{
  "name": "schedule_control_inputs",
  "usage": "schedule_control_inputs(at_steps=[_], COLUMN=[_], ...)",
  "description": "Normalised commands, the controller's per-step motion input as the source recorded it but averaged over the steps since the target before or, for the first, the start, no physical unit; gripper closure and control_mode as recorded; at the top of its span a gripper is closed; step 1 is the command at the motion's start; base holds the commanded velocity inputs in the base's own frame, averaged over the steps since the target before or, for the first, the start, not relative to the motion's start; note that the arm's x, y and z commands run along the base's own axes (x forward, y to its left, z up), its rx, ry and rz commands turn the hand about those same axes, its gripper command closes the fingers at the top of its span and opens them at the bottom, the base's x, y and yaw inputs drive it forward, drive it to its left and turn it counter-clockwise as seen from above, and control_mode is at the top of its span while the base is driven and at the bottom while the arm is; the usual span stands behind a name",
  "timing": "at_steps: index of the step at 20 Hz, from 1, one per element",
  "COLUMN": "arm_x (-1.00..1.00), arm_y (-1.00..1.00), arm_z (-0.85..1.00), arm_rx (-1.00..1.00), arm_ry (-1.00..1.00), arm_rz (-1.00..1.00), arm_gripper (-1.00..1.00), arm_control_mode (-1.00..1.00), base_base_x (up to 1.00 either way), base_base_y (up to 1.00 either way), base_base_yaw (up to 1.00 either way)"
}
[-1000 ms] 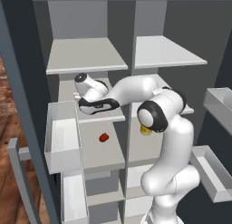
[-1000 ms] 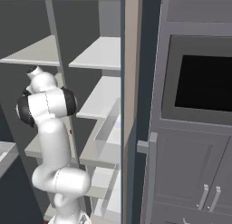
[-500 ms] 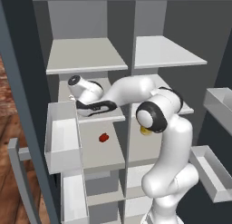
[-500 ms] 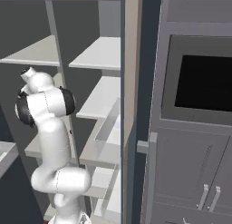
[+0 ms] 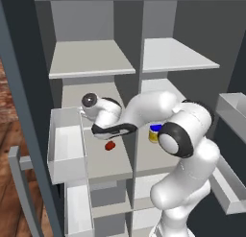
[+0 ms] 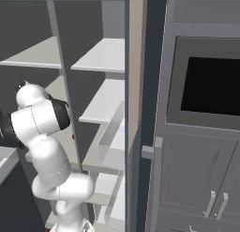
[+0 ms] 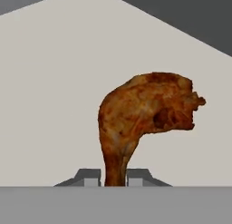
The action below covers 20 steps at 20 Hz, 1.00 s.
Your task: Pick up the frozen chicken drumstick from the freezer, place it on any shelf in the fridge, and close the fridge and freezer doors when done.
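1. One frozen chicken drumstick stands in the hand view with its thin end pinched between the two dark finger tips and its bulbous end away from them, over a pale freezer shelf.
2. The end effector is clenched on the drumstick's thin end, one tip touching each side of it.
3. From the left base view the hand reaches into the left column of the open cabinet, over the shelf that carries a small round red lump; the drumstick itself cannot be made out there.
4. Beside that shelf, in the right column, a yellow jar with a blue lid stands just behind the arm.
5. Left of the red lump, a slate blue-grey door hangs open with pale bins.
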Motion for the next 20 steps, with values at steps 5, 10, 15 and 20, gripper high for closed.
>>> schedule_control_inputs(at_steps=[5,10,15,20], arm_x=[-0.58,-0.99,-1.0,-0.95], arm_y=[-0.32,0.0,-0.23,-0.75], arm_z=[0.23,0.44,0.69,0.58], arm_rx=[0.11,0.05,0.01,0.0], arm_ry=[0.0,0.0,-0.12,-0.23], arm_rz=[0.25,0.21,0.1,0.0], arm_gripper=[1.0,1.0,1.0,1.0], arm_control_mode=[-1.0,-1.0,-1.0,-1.0], base_base_x=[0.0,0.0,0.0,0.0], base_base_y=[0.0,0.0,0.0,0.0], base_base_yaw=[0.0,0.0,0.0,0.0])
